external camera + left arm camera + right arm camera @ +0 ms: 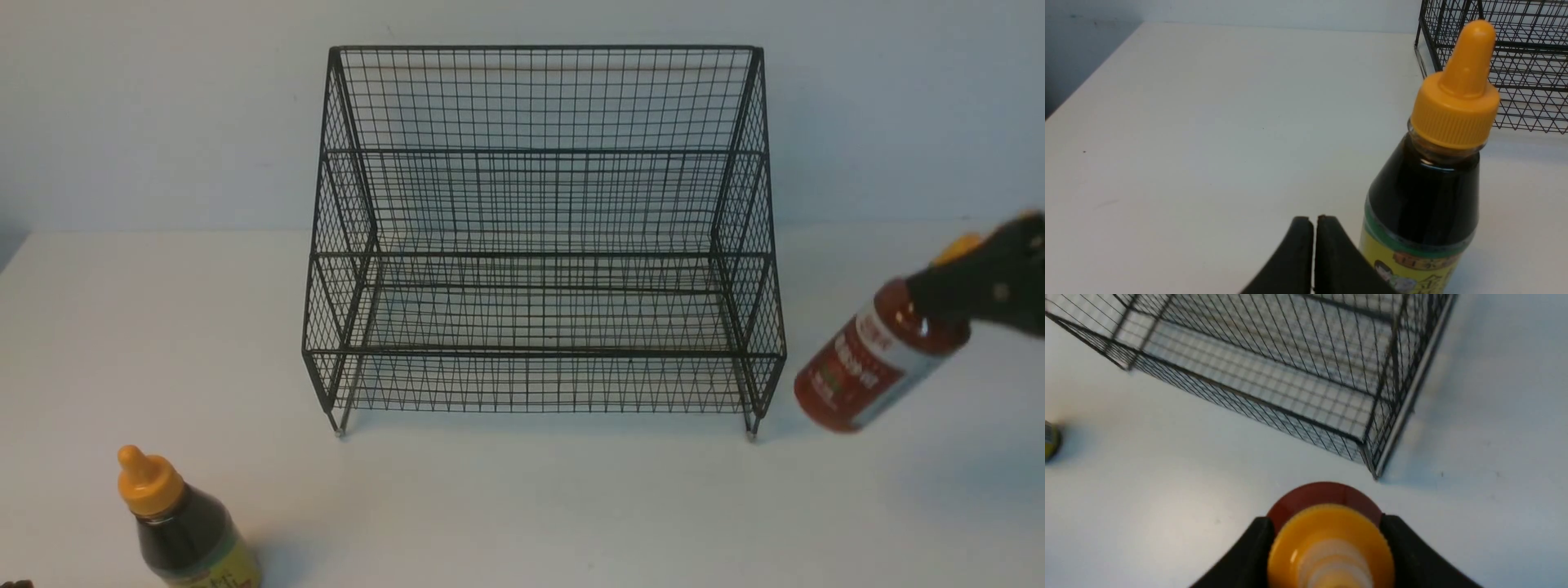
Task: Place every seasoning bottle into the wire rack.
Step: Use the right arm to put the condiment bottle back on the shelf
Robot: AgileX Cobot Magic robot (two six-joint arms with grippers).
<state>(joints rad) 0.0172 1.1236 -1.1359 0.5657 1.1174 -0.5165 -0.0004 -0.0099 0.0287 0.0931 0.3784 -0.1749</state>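
Observation:
The black wire rack (539, 245) stands at the table's middle back, both tiers bare. My right gripper (976, 282) is shut on the red sauce bottle (873, 359) at its neck and holds it tilted in the air, just right of the rack. In the right wrist view my gripper (1327, 526) clamps the bottle's yellow-orange cap (1331, 547), near the rack's corner (1372, 465). The near-black bottle (184, 531) stands upright at the front left. In the left wrist view my left gripper (1314, 222) is shut and empty, just beside that bottle (1429, 196).
The white table (522, 506) ends at a pale wall behind the rack. The table's left edge (1090, 81) shows in the left wrist view. The near-black bottle's base shows at the edge of the right wrist view (1050, 441).

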